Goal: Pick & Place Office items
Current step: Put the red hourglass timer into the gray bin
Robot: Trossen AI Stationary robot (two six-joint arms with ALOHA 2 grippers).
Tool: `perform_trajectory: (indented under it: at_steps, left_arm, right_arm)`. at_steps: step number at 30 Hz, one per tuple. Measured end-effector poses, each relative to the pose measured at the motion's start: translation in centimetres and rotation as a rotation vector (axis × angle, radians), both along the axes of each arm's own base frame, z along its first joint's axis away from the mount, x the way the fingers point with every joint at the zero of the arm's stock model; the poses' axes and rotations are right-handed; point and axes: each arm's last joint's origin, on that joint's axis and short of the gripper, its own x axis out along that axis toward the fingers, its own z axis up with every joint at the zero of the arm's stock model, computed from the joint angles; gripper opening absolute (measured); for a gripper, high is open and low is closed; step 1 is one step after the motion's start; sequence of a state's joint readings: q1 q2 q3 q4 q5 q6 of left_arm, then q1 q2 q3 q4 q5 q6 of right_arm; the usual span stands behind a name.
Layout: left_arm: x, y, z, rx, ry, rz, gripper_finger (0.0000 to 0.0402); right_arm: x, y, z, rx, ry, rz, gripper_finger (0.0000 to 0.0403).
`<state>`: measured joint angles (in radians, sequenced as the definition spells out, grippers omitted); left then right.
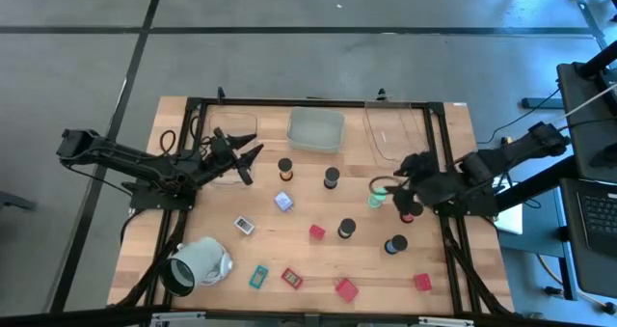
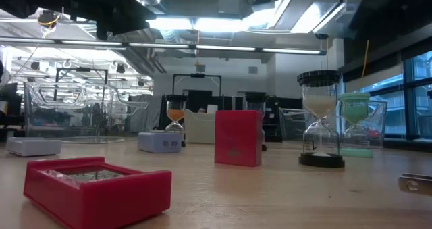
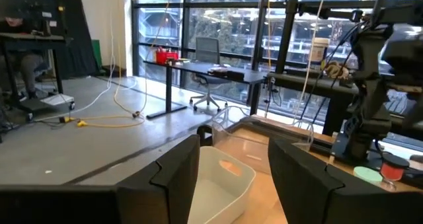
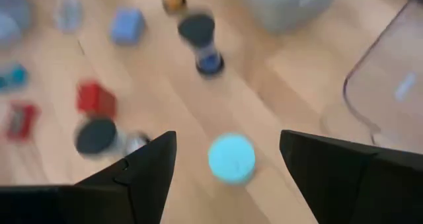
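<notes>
The office items stand scattered on the wooden table (image 1: 318, 259): black sand-timer cylinders (image 1: 332, 177), a pale blue cube (image 1: 283, 201), red blocks (image 1: 346, 289), and teal (image 1: 257, 276), white (image 1: 244, 226) and red (image 1: 291, 278) flat rectangles. My right gripper (image 1: 388, 186) hangs open above the green-topped cylinder (image 1: 376, 200). In the right wrist view the green top (image 4: 231, 158) shows between my right gripper's (image 4: 227, 137) spread fingers, untouched. A black-topped cylinder (image 1: 407, 214) stands beside it. My left gripper (image 1: 249, 159) waits open near the table's far left, pointing at the frosted tray (image 3: 218, 184).
A frosted tray (image 1: 316, 129) and a clear tray (image 1: 400, 129) sit along the far edge, with another clear tray (image 1: 227, 134) at far left. A large mint-white hollow cylinder (image 1: 198, 264) lies at the near left. A black frame (image 1: 443, 134) borders the table.
</notes>
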<state>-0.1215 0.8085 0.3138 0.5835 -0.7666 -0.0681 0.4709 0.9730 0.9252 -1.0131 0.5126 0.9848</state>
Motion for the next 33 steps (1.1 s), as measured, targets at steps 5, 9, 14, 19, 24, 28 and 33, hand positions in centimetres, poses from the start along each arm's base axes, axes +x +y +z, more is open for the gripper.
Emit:
perform_trajectory:
  at_steps: [5,9,14,19,24,28,33]
  left_arm:
    - [0.0,0.0,0.0,0.000,0.001,0.000,0.0178]
    - [0.0,0.0,0.0,0.001,0.002,-0.001,0.0178]
    - [0.0,0.0,0.0,0.001,0.003,-0.001,0.0178]
    - [0.0,0.0,0.0,0.002,0.004,-0.001,0.0178]
    - [0.0,0.0,0.0,0.002,0.006,-0.001,0.0178]
    - [0.0,0.0,-0.1,0.003,0.009,-0.001,0.0178]
    - [0.0,0.0,-0.1,0.004,0.016,-0.001,0.0178]
  right_arm:
    - [0.9,0.9,-1.4,0.008,0.222,0.098,0.0274]
    - [1.1,1.5,-2.7,0.080,0.401,0.177,0.0274]
    - [1.2,1.9,-3.4,0.182,0.506,0.165,0.0274]
    - [1.1,1.7,-3.6,0.154,0.506,0.040,0.0275]
    - [0.7,1.4,-3.6,0.157,0.530,-0.058,0.0296]
    - [0.5,1.4,-3.6,0.184,0.549,-0.110,0.0329]
    - [0.2,1.2,-4.6,0.198,0.559,-0.205,0.0351]
